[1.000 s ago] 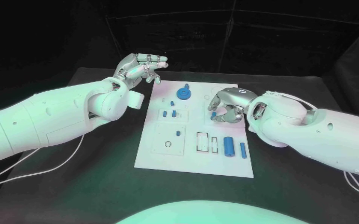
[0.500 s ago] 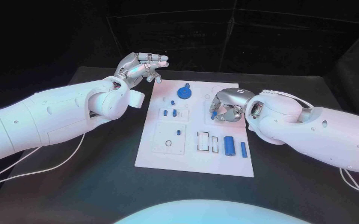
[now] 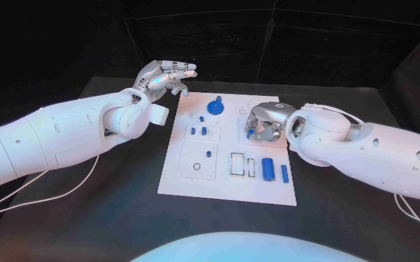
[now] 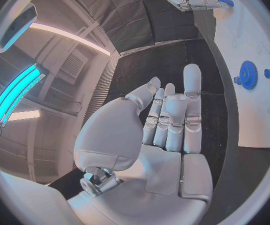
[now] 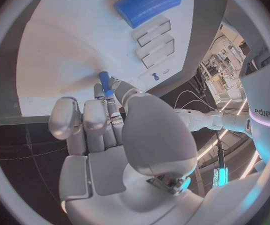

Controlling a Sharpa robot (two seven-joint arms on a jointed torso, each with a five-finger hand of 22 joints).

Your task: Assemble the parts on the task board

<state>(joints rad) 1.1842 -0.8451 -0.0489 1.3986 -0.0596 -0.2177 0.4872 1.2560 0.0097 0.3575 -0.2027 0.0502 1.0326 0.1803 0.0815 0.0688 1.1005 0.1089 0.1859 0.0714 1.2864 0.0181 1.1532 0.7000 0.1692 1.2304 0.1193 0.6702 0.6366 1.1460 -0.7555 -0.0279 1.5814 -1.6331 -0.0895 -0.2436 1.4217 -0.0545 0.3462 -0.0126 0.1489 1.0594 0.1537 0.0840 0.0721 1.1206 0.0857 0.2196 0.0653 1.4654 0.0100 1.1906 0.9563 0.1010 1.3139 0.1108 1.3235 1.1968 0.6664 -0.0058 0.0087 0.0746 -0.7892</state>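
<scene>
On the black table (image 3: 105, 213) the white task board (image 3: 229, 180) lies long axis running away from the robot. Only readable text: "sharpa" on the arm seen in the right wrist view. Right hand (image 3: 265, 124) sits over the board's right half, fingers curled in, pinching a slim blue peg (image 5: 105, 83) between thumb and fingers; peg sticks out past the fingertips toward the board surface, its long axis along the fingers. Left hand (image 3: 162, 78) is raised off the board's far-left corner, holds nothing, fingers straight and close together, thumb apart. On the board: thick blue cylinder (image 3: 267, 170) at the near-right, long axis along the board's length, thin blue pin (image 3: 284, 174) just beside it and parallel. Blue gear (image 3: 215, 108) near the far edge. Small blue pegs (image 3: 198, 131) left of centre
</scene>
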